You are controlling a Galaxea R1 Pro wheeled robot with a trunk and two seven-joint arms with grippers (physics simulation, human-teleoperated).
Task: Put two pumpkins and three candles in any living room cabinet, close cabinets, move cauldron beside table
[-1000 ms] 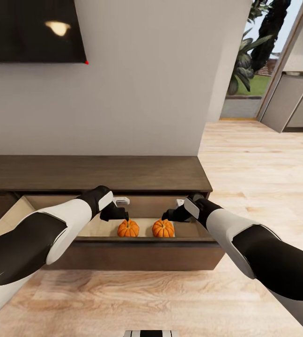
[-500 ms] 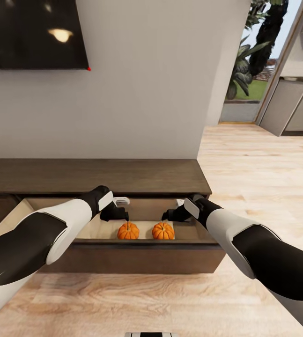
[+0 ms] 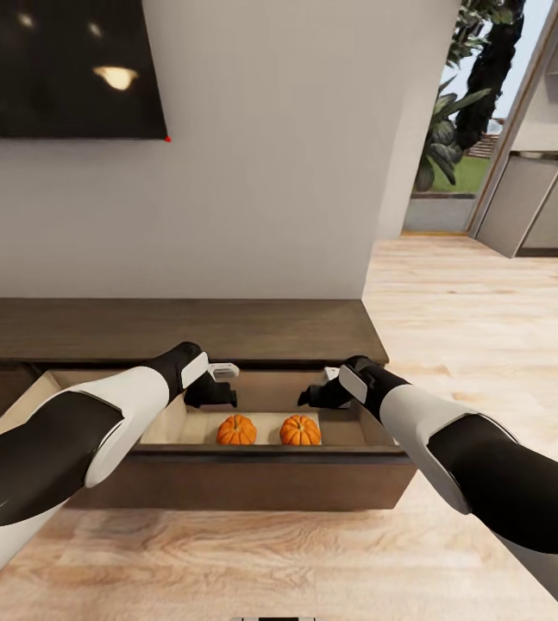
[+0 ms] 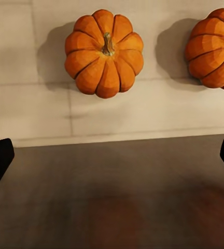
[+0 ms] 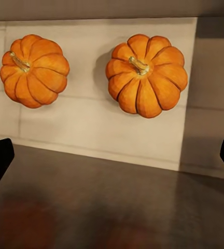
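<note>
Pumpkins: left pumpkin [image 3: 236, 429] and right pumpkin [image 3: 300, 429] sit side by side, apart, on the pale floor of the cabinet's [image 3: 175, 328] open drawer [image 3: 244, 474]
Handling: squat, ribbed, likely light and firm; you would pinch across the belly, not the stub stem
Materials: drawer floor matte pale board; front dark wood grain
Left gripper [image 3: 218, 385]: spread wide, empty, above the drawer
Right gripper [image 3: 317, 390]: likewise spread, empty

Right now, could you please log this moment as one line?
pumpkins: both in open cabinet drawer | left gripper: open | right gripper: open
</note>
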